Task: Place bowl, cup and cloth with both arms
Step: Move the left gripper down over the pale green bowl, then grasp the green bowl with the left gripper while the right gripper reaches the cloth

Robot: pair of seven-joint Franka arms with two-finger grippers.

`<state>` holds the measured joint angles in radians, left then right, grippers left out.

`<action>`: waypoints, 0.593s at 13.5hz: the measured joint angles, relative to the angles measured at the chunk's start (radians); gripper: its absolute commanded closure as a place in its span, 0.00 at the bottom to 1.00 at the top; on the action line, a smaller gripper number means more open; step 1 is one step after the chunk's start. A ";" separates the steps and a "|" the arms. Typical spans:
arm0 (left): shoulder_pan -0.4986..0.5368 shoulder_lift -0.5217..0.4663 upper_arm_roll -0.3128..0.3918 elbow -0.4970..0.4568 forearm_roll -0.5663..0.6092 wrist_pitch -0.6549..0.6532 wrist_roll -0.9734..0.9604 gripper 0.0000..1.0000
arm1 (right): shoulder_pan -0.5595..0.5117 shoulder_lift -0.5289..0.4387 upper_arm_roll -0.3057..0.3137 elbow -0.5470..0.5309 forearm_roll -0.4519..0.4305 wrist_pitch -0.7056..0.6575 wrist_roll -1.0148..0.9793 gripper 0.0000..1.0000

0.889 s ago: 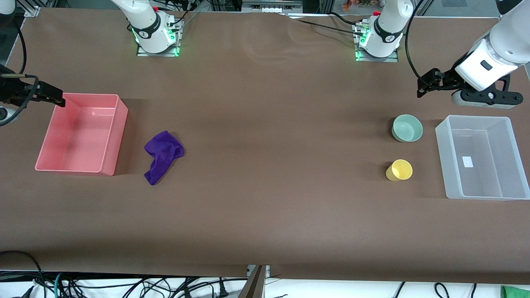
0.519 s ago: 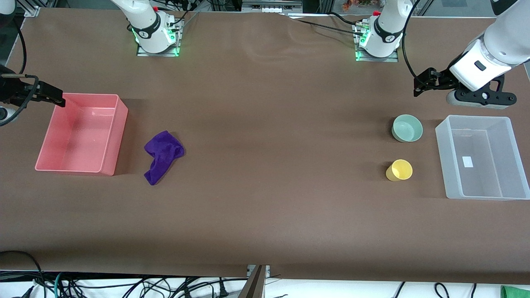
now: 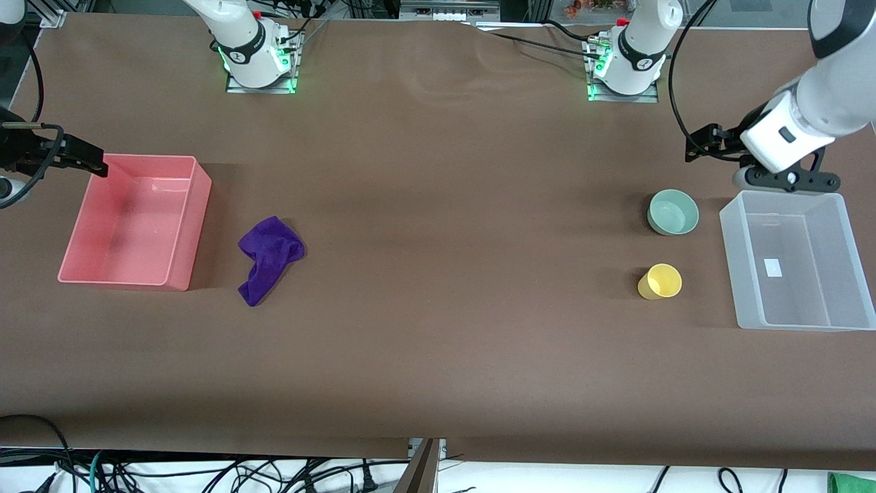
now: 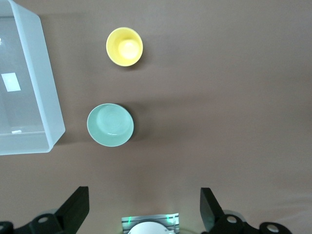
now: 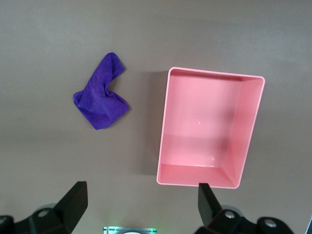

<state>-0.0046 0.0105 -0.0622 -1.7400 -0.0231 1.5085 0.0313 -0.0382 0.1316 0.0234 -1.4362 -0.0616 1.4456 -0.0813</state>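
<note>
Since the earlier frames, only the left gripper (image 3: 705, 140) has shifted, now up over the table by the clear bin (image 3: 839, 320).

Front view: with the bowl (image 3: 673, 211) as landmark, that bin sits beside it, nothing inside; the cup (image 3: 660, 281) stands nearer the camera. Pink bin (image 3: 179, 228) (also unfilled) and cloth (image 3: 268, 257) lie well toward the right arm's end, the right gripper (image 3: 82, 159) waiting above.

Left wrist view: fingers (image 4: 74, 209) spread wide, holding nothing.

Right wrist view: fingers (image 5: 73, 200) likewise spread, unladen.
</note>
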 measured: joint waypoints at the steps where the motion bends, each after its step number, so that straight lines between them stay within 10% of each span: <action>1: 0.019 0.028 0.001 0.000 0.034 0.001 0.070 0.00 | 0.000 0.000 0.000 0.000 0.000 0.000 0.000 0.00; 8: 0.113 0.240 0.007 -0.072 0.119 0.254 0.602 0.00 | 0.001 0.010 0.001 -0.001 0.001 0.005 0.000 0.00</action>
<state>0.1082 0.2505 -0.0553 -1.8116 0.0961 1.7623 0.6336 -0.0370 0.1415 0.0240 -1.4376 -0.0609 1.4501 -0.0813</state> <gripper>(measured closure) 0.000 0.000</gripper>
